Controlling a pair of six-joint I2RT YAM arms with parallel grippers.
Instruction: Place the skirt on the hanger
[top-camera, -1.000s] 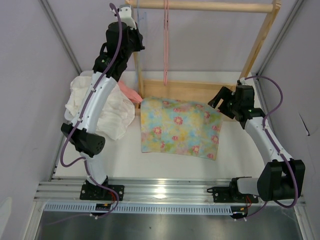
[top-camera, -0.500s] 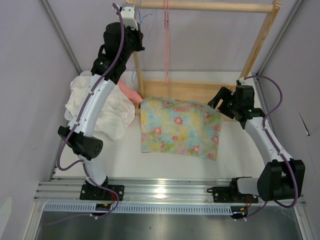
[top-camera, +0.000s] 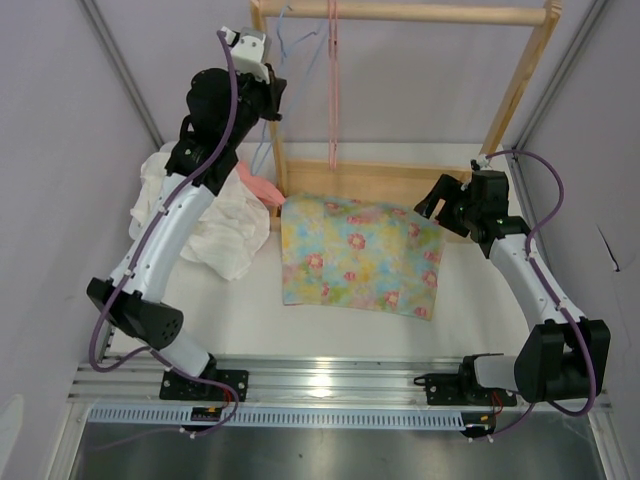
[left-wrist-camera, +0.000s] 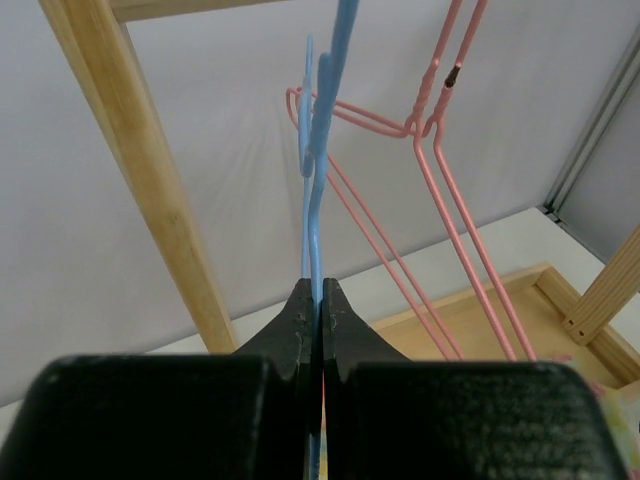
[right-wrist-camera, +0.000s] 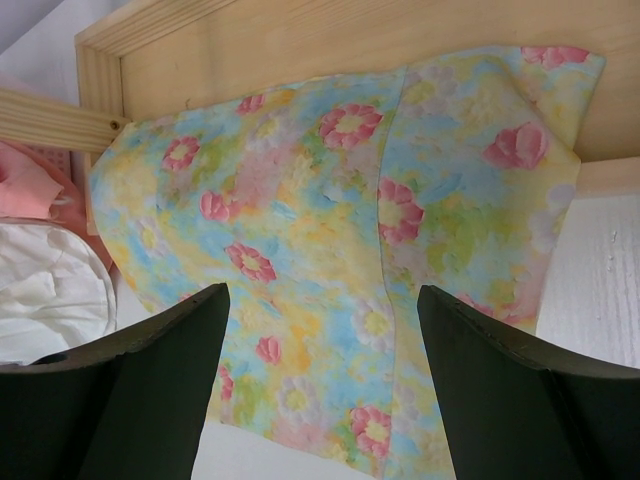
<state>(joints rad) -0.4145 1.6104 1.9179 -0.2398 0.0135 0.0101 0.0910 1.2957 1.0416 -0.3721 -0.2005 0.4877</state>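
Observation:
The flowered yellow and light blue skirt (top-camera: 358, 253) lies flat on the table, its far edge over the wooden base; it also fills the right wrist view (right-wrist-camera: 340, 240). The light blue hanger (top-camera: 283, 60) hangs tilted near the rail's left end. My left gripper (top-camera: 272, 98) is shut on its wire, seen in the left wrist view (left-wrist-camera: 321, 290) with the blue hanger (left-wrist-camera: 318, 160) rising from the jaws. My right gripper (top-camera: 440, 205) is open and empty, above the skirt's far right corner (right-wrist-camera: 320, 340).
A wooden rack with a top rail (top-camera: 420, 13), posts (top-camera: 518, 85) and a base frame (top-camera: 380, 180) stands at the back. A pink hanger (top-camera: 332, 70) hangs on the rail. A white cloth (top-camera: 225, 225) and a salmon-pink garment (top-camera: 258, 186) lie at left.
My left arm has turned a little by the rail with the blue hanger, which now hangs tilted. The right arm and skirt have not moved.

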